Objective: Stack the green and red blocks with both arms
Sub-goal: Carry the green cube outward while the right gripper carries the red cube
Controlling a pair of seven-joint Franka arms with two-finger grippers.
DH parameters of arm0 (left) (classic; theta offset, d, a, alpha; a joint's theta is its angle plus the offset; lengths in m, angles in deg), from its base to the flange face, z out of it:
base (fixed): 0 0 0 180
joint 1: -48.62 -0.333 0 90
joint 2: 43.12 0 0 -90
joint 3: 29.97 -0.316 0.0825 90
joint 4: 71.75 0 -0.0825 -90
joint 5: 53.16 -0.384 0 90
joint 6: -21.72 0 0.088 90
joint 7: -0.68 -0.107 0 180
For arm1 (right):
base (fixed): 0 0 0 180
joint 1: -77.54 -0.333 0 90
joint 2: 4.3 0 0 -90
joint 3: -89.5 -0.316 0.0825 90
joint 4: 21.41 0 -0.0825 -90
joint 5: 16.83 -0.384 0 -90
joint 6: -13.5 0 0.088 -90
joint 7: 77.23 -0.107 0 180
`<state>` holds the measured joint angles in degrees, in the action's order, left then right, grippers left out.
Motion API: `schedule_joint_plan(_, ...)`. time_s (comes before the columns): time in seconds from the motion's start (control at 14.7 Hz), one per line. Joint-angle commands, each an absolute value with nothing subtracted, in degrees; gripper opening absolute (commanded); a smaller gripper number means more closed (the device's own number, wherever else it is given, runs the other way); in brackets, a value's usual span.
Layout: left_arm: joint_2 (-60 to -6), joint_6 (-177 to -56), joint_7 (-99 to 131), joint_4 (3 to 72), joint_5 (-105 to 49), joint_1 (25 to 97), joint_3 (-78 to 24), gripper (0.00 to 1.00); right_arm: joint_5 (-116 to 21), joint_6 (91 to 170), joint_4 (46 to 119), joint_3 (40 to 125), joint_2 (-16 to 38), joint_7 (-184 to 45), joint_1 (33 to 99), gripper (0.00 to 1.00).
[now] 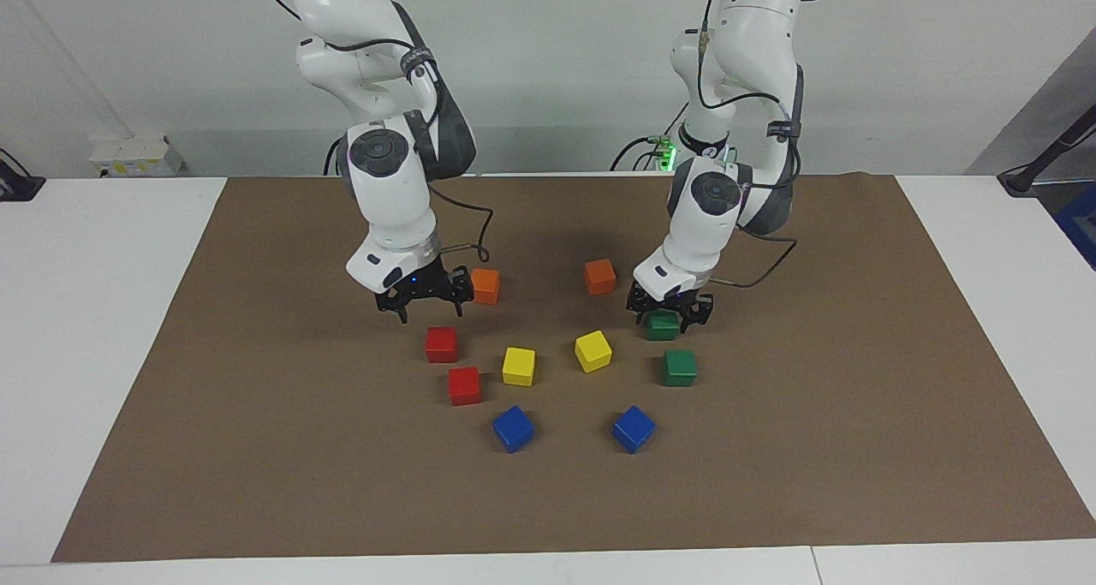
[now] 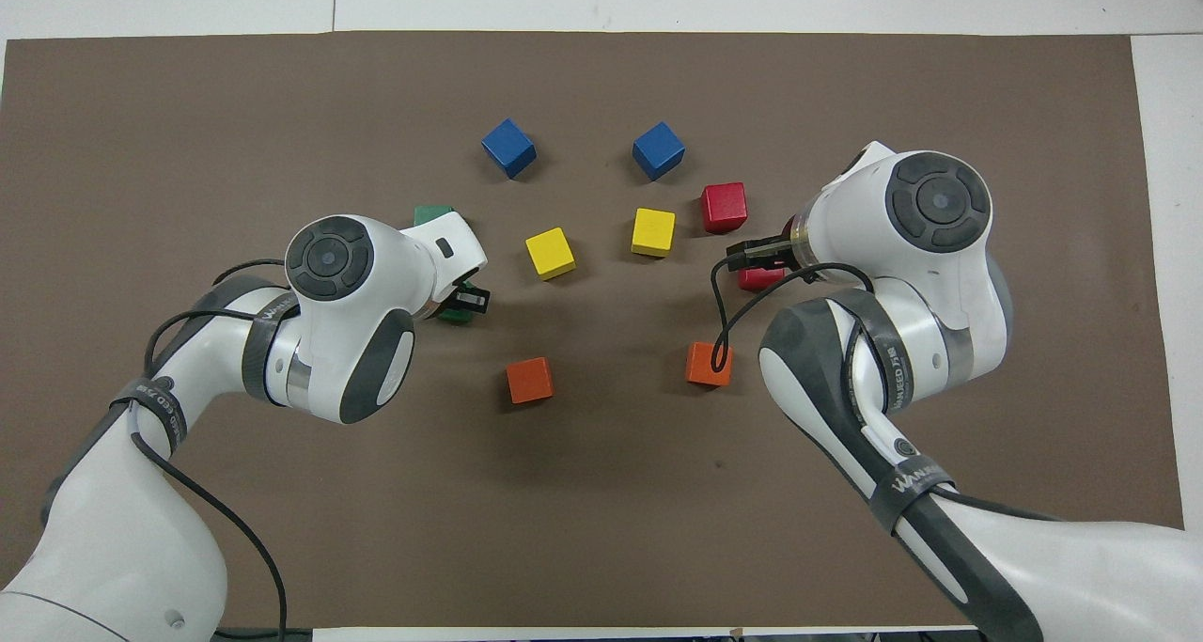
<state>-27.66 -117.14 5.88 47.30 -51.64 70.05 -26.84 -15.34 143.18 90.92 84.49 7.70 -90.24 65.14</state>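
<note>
The left gripper (image 1: 669, 313) is closing around a glossy dark green cube (image 1: 662, 325), beside the yellow cube (image 1: 592, 350). The right gripper (image 1: 424, 301) hangs spread open over the brown mat (image 1: 257, 414), near a red cube.

Light: bright, even, from above.
Shadows: soft, short beside each cube; a faint dark patch on the mat (image 1: 257, 448) between the arms.
Glare: mild sheen on white arm shells.
Focus: sharp throughout.

my arm shells (image 1: 390, 195): glossy white plastic
mat (image 1: 257, 448): matt brown paper
green block (image 1: 680, 367) beside mat's middle: smooth, glossy
</note>
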Motion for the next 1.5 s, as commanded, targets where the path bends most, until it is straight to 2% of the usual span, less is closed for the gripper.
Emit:
schedule_joint_plan(0.0,-27.8,-117.9,5.8,47.3,-51.4,70.6,-28.0,0.00,-14.7,144.7,92.5,84.3,7.3,-89.6,65.6,0.97)
schedule_joint_plan(0.2,-31.2,-111.1,5.4,45.1,-51.5,67.8,-28.1,0.00,-14.7,144.9,92.4,84.3,8.2,-89.9,65.5,0.97)
schedule_joint_plan(0.41,-35.5,-98.5,5.1,40.6,-51.5,61.2,-28.1,0.00,-14.1,144.8,92.3,84.4,9.4,-89.9,65.4,0.97)
schedule_joint_plan(0.61,-37.7,-94.7,-1.4,40.7,-51.5,52.7,-28.2,0.00,-12.7,145.8,91.9,84.4,10.8,-90.7,65.0,0.96)
schedule_joint_plan(0.75,-38.1,-95.1,-6.8,42.3,-51.5,45.7,-28.2,0.00,-12.7,146.6,91.7,84.4,11.4,-91.4,64.9,0.96)
schedule_joint_plan(0.95,-38.1,-95.8,-15.1,44.0,-51.5,39.6,-28.2,0.00,-12.7,147.4,91.5,84.3,12.5,-92.1,64.5,0.96)
schedule_joint_plan(1.43,-37.8,-109.2,-15.6,53.0,-51.4,36.3,-28.3,0.00,-12.7,150.1,91.3,84.4,15.1,-93.2,63.9,0.96)
